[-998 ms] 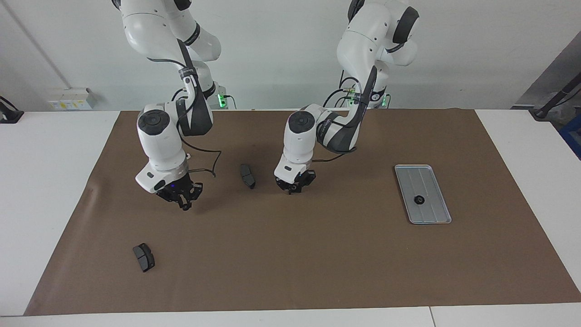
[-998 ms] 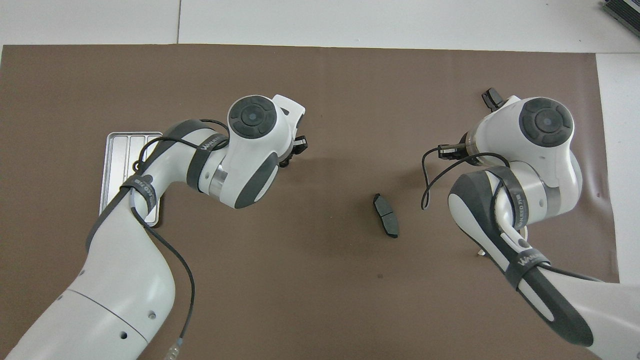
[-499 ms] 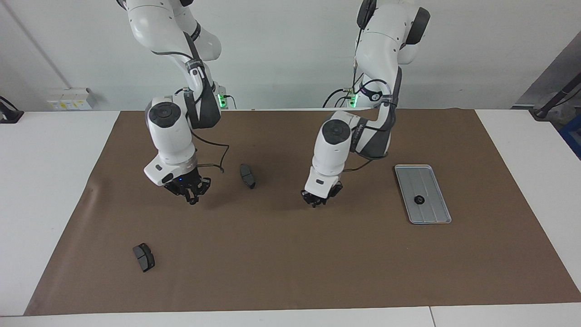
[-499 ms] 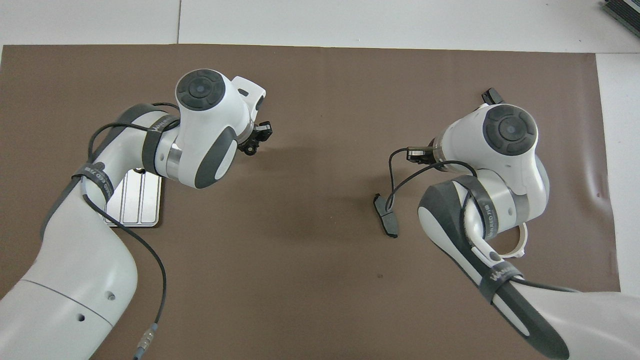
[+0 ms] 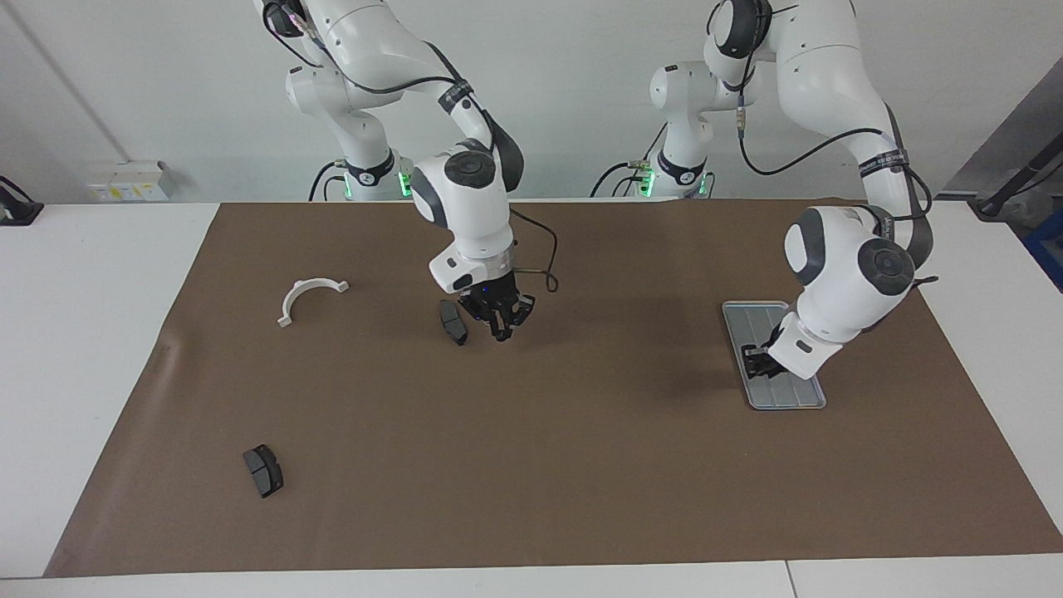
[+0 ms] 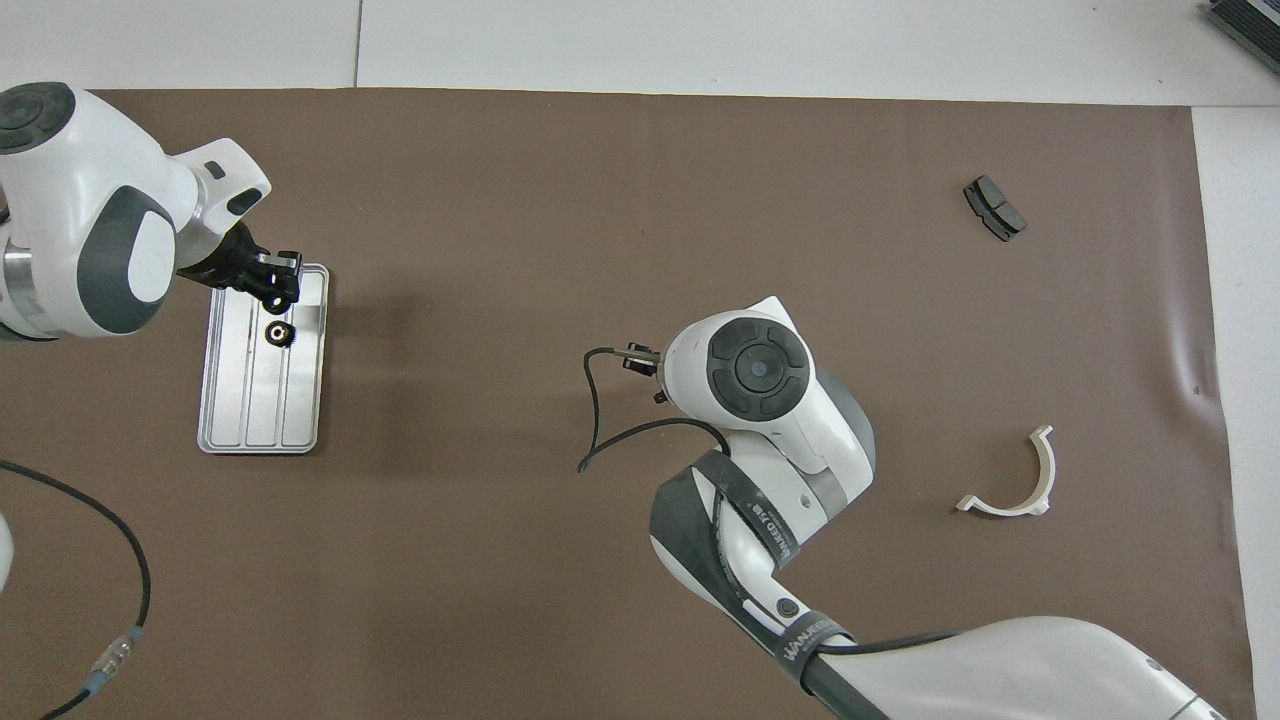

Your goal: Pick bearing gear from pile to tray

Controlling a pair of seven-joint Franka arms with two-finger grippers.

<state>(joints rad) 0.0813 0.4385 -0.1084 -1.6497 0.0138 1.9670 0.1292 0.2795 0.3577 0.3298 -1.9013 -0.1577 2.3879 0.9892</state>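
Silver-grey metal, the tray lies flat on the brown mat that covers the surface, toward the left arm's end, with its lengthwise grooves showing. On the tray, in the half farther from the robots, sits one tiny black round gear. The left claw hangs over that same half of the tray, just above the gear and apart from it as seen from overhead; its fingers seem a little parted with another small black round gear between them, though from where I stand I cannot tell for sure. The right claw is well away from the tray, over the middle of the mat, pointing down just beside a dark grey pad-shaped piece; it is not touching the piece, and I cannot tell how far its fingers are spread. Far from the tray, toward the right arm's end, a white curved bracket lies on the mat at about the same depth as that pad piece. A second dark grey pad piece lies farther from the robots than the bracket, also toward the right arm's end, well apart from everything else.
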